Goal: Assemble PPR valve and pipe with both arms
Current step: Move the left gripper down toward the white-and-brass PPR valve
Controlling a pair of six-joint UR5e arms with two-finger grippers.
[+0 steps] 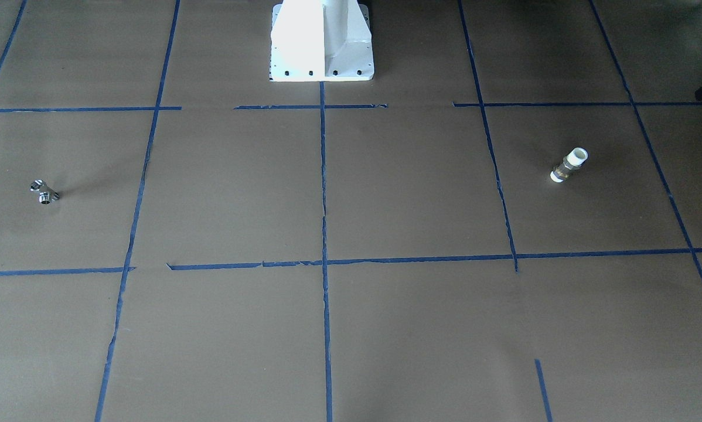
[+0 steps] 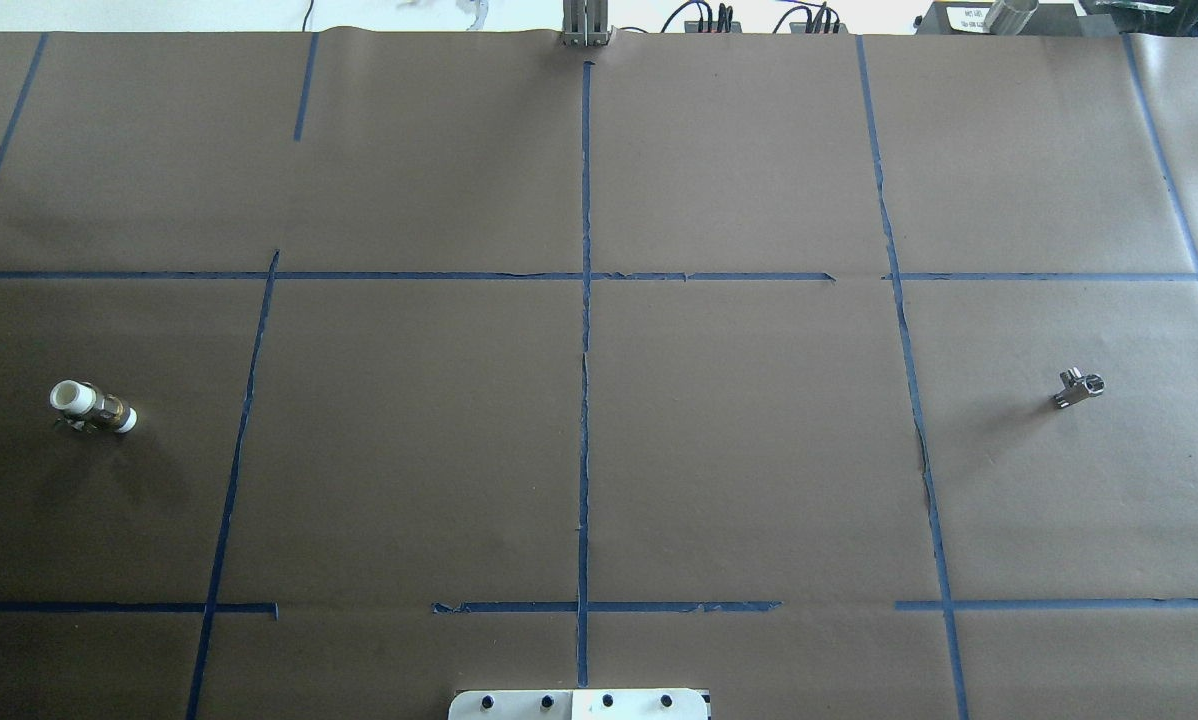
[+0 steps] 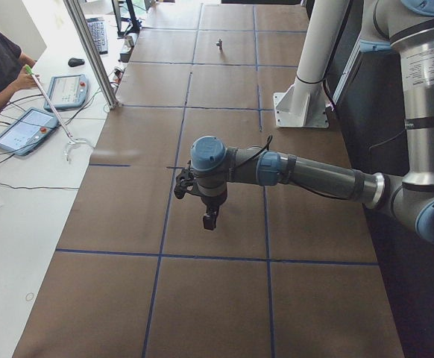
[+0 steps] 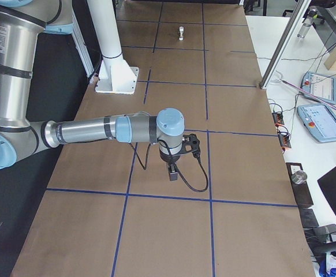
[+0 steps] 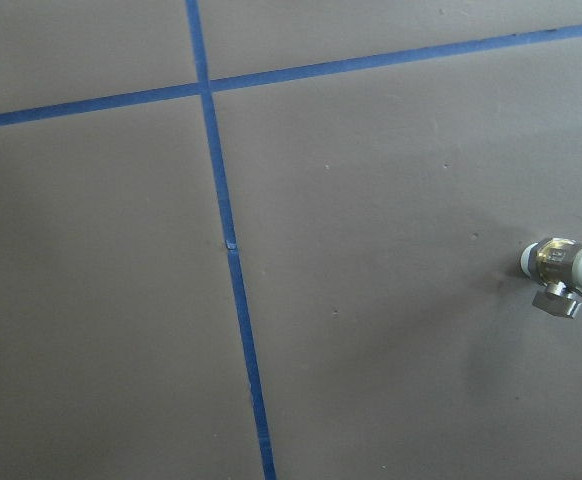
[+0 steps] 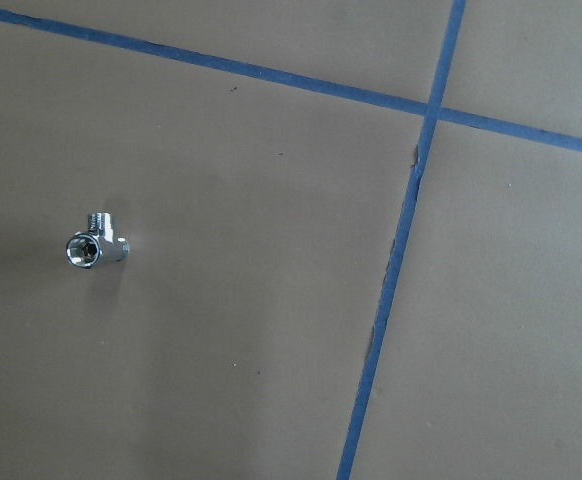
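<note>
While both of my arms reach out over it, the table (image 2: 739, 450) lies under brown paper, cut into squares by blue tape lines (image 2: 585, 400). In the overhead view my white pedestal (image 1: 321, 41) stands at 6 o'clock on its edge.

My left arm (image 3: 314, 175) stretches level above the paper, and my left gripper (image 3: 210, 220) points straight down and hangs clear of the surface. My right arm (image 4: 99, 130) holds the same pose at the other end of the table, with my right gripper (image 4: 172, 171) also pointing down. Both grippers show properly only in the side views, so I cannot tell whether their jaws are parted or closed. Neither has anything in it that I can see.

The PPR valve (image 2: 92, 406), brass in the middle with white ends, rests on the paper near the 9 o'clock edge in the overhead view. My left wrist camera catches it at 3 o'clock, cut off by the border. The chrome tee fitting (image 2: 1077, 388) sits well apart from it, toward 3 o'clock in the overhead view. In my right wrist view it lies at 9 o'clock, one open end facing the lens.
</note>
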